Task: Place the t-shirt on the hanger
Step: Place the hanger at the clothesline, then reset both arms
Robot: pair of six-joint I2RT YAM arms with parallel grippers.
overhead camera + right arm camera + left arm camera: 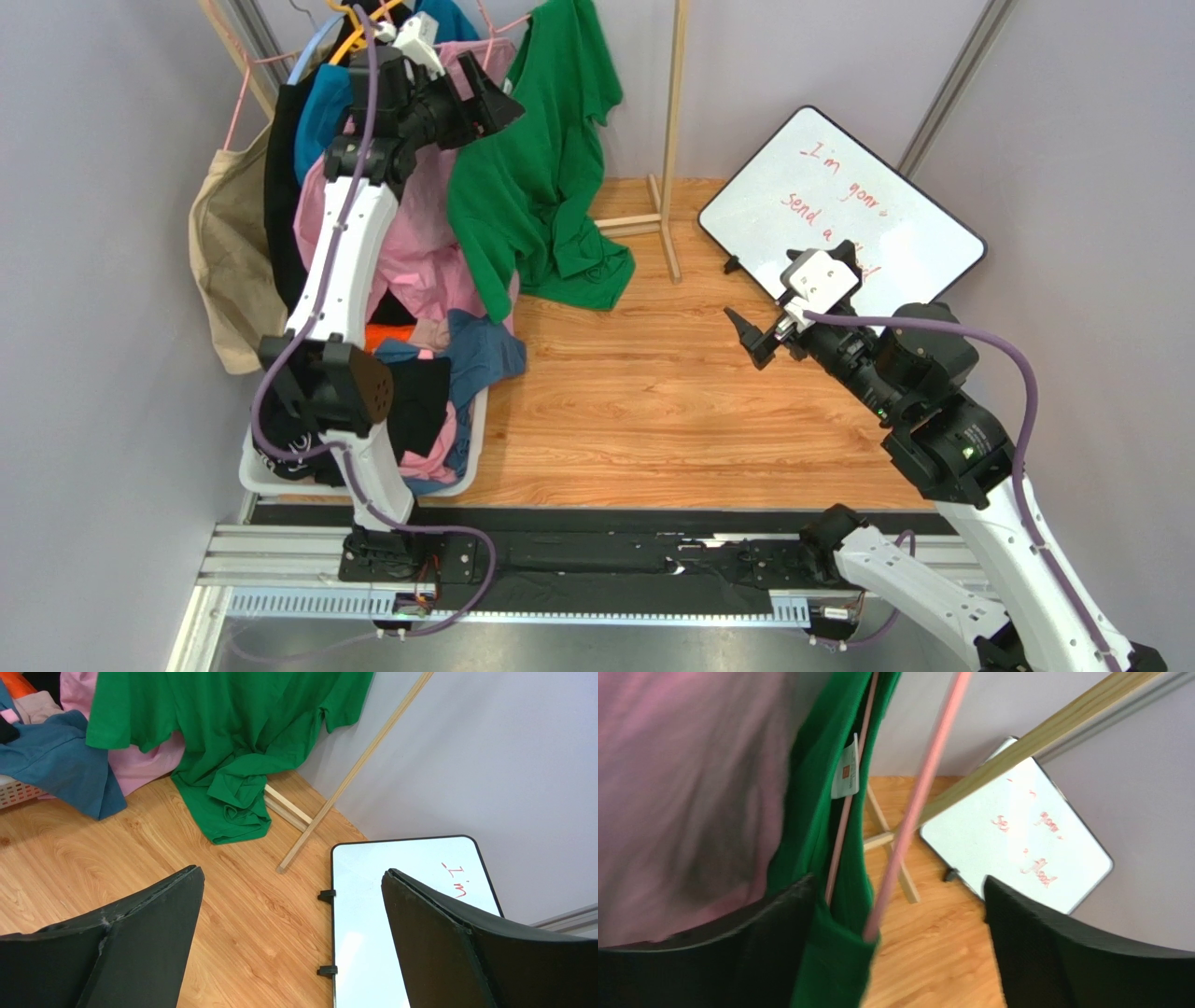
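Left tool (898, 882) gapes astride hanger (932, 756) and t-shirt (808, 812) (right tool (292, 871) gapes too, empty).

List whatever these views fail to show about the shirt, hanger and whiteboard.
- hanger: hook beyond the top edge, left wrist view; partly inside the t-shirt, top view.
- t-shirt: label print too small, left wrist view.
- whiteboard: last lines behind the right arm, top view.
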